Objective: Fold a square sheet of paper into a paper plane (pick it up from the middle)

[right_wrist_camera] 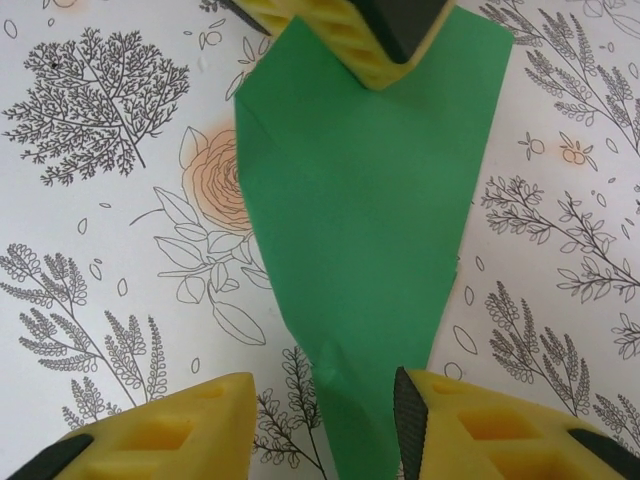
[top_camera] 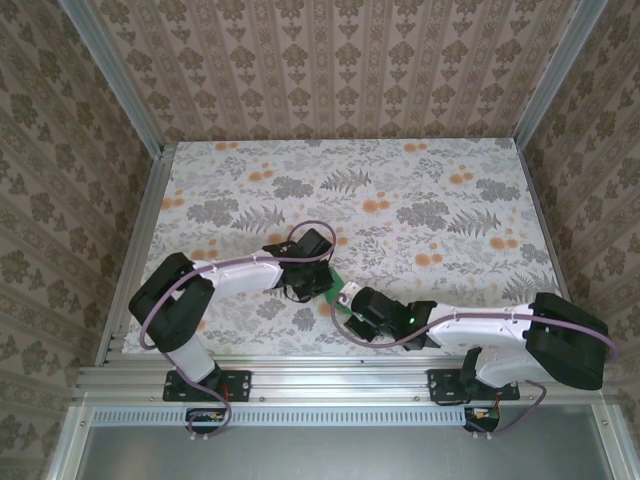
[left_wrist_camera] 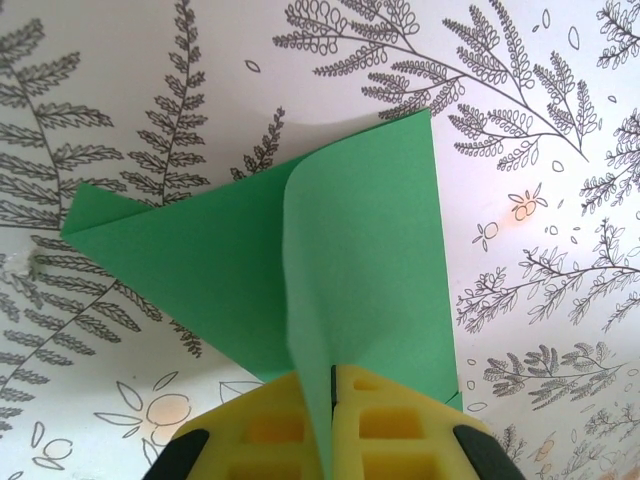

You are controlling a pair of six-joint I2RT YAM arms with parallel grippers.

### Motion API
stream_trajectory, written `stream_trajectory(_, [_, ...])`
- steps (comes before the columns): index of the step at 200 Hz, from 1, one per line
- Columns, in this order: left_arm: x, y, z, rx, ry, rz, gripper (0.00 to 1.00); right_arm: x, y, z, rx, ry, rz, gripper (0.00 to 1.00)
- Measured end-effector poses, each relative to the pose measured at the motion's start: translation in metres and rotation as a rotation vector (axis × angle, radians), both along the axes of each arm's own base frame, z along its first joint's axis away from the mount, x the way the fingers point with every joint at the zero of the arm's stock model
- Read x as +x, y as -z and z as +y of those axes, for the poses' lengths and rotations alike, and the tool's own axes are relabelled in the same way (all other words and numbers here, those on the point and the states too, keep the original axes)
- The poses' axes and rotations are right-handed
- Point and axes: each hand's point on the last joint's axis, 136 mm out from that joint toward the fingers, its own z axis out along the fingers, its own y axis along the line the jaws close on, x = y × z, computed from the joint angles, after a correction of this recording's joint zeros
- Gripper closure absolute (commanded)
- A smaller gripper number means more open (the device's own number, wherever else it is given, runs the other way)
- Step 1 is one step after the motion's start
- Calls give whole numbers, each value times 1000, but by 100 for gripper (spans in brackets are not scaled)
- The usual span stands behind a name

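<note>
Low in the left wrist view, the left gripper [left_wrist_camera: 333,395] clenches a raised flap of the green paper [left_wrist_camera: 370,230], while the right gripper [right_wrist_camera: 320,405] stands released, jaws apart astride the paper's narrow tip.

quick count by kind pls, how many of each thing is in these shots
thin bright-green creased paper sheet: 1
white-and-black robot arms: 2, left arm, right arm
yellow-padded two-finger pincers: 2, left pincer, right pincer
total: 5
</note>
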Motion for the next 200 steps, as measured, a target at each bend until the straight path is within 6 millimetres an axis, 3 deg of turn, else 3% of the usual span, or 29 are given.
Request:
stream_trajectory(46, [0, 0, 0, 3, 0, 3, 95, 6, 14, 7, -95, -29, -23, 56])
stream_trajectory(80, [-1, -1, 1, 5, 0, 4, 95, 8, 22, 5, -145, -39, -35, 72])
stream_trajectory(121, [1, -3, 0, 6, -1, 2, 95, 10, 22, 5, -148, -29, -41, 75])
stream_trajectory(159, [2, -5, -2, 3, -1, -1, 94, 11, 21, 5, -140, -16, -39, 94])
stream_trajectory(200, [2, -4, 0, 12, -2, 1, 81, 11, 20, 7, -101, 22, -17, 100])
